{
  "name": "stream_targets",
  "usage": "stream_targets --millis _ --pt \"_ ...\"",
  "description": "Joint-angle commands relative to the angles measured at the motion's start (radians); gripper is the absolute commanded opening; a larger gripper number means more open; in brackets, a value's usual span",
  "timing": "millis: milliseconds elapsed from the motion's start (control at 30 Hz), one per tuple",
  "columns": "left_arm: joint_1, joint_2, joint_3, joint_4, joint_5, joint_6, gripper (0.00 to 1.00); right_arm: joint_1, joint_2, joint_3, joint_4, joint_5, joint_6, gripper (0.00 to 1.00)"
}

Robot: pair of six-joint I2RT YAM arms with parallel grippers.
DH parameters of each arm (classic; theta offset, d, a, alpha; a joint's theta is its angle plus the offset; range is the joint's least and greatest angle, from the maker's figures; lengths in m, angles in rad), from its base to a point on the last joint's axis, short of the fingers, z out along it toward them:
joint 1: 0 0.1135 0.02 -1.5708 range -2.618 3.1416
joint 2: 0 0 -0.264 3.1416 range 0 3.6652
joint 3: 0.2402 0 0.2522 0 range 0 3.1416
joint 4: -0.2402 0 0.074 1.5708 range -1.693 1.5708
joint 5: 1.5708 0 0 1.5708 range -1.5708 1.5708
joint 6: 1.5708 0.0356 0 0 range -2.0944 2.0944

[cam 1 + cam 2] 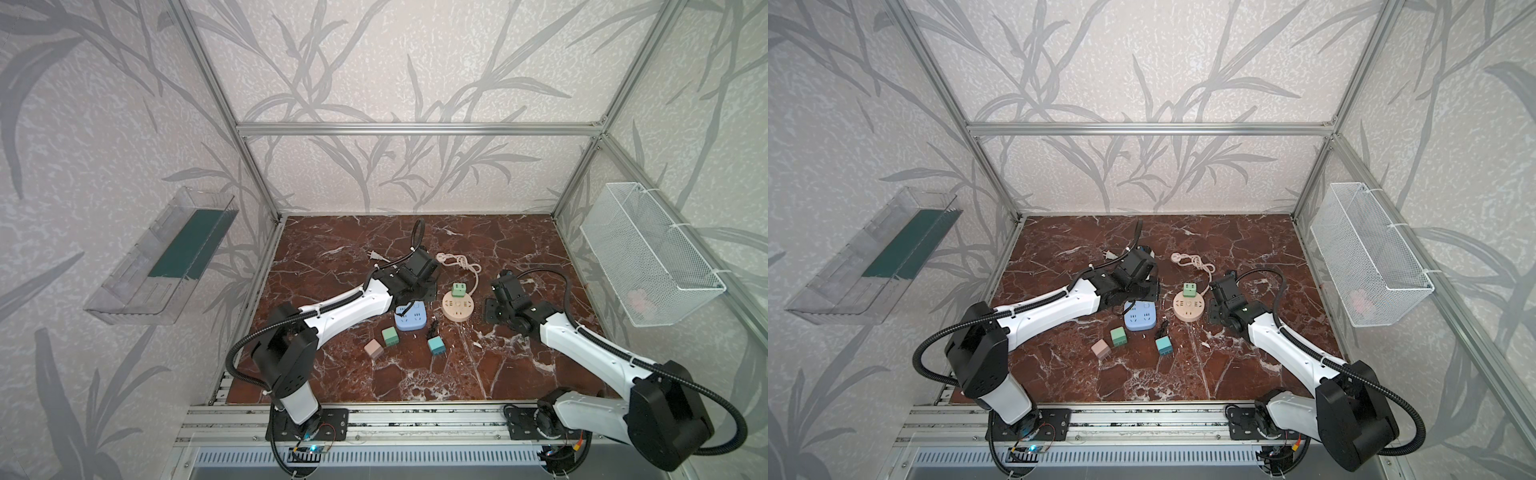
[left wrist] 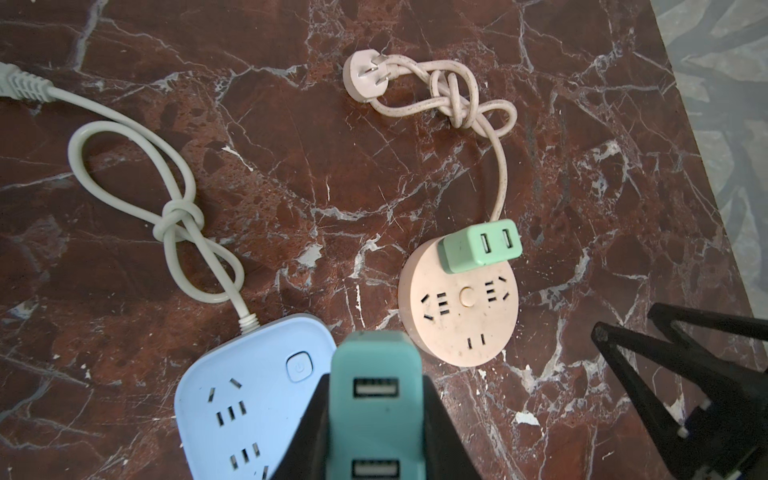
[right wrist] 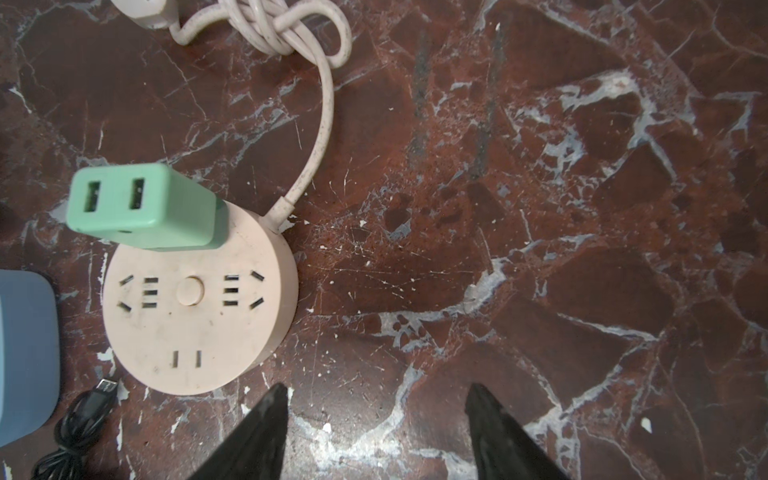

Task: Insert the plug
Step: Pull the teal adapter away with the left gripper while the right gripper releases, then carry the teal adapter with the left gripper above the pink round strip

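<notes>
My left hand [image 2: 374, 392] is clamped on a teal, rounded plastic USB charger plug [image 2: 374, 361]. Its two ports face my wrist camera and its prongs are hidden beneath it. Just below and to the left of this hand lies the pale blue, square plastic power strip [image 2: 249, 395] on the red-brown marble table [image 2: 291, 166]. The plug hangs over the strip's edge by the power button, and I cannot tell whether the prongs touch it yet. Ahead and to the right of the hand sits the round pink power strip [image 2: 457, 307], with a mint-green charger [image 2: 478, 249] already seated in it. My right hand [image 3: 376, 390] has its fingers apart and holds nothing. It hovers over bare table, with that round strip ahead and to its left.

I judge this to be the align step: the plug is gripped but not inserted. Next I need to pick a free two-slot socket, square the prongs above it, then press straight down. A tilt would likely jam the prongs.
</notes>
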Motion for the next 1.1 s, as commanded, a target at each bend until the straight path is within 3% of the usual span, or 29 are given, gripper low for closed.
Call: stream_targets --millis 0,300,1067 --pt "-0.01 0.029 0.03 0.002 -0.064 -0.087 0.0 -0.021 -0.002 -0.015 0.024 -0.022 0.003 0.68" --pt "-0.033 0.092 0.088 0.007 -0.103 -0.217 0.0 -0.072 0.014 -0.032 0.028 -0.056 0.028 0.67" --pt "-0.052 0.21 0.112 0.096 -0.019 -0.264 0.0 -0.087 0.001 -0.05 0.054 -0.108 0.027 0.66"
